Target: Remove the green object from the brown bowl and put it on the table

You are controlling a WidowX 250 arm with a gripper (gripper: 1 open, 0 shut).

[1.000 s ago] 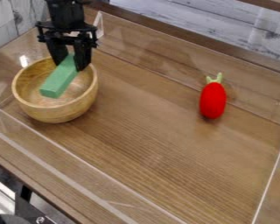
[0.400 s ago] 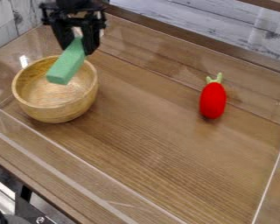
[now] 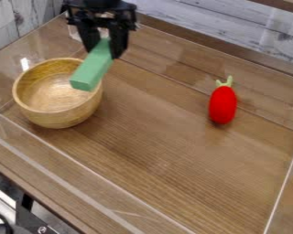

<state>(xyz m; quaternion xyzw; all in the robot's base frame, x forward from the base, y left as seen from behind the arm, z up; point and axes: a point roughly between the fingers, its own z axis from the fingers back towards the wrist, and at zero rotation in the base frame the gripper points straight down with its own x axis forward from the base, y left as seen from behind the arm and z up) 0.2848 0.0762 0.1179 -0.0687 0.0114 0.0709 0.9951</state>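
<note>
My gripper (image 3: 103,46) is shut on the upper end of the green object (image 3: 92,68), a flat light-green bar that hangs tilted in the air. The bar's lower end hovers over the right rim of the brown bowl (image 3: 39,105), clear of its inside. The bowl is a thick-walled round wooden one at the left of the table (image 3: 174,155), and nothing shows inside it. The black arm comes down from the top edge of the view.
A red strawberry-shaped thing with a green top (image 3: 222,102) stands at the right. Low clear plastic walls (image 3: 136,215) edge the tabletop. A grey plank wall runs along the back.
The green object was tilted in the bowl, already between the gripper's fingers. It has since been lifted out and carried up and to the right, past the bowl's rim.
</note>
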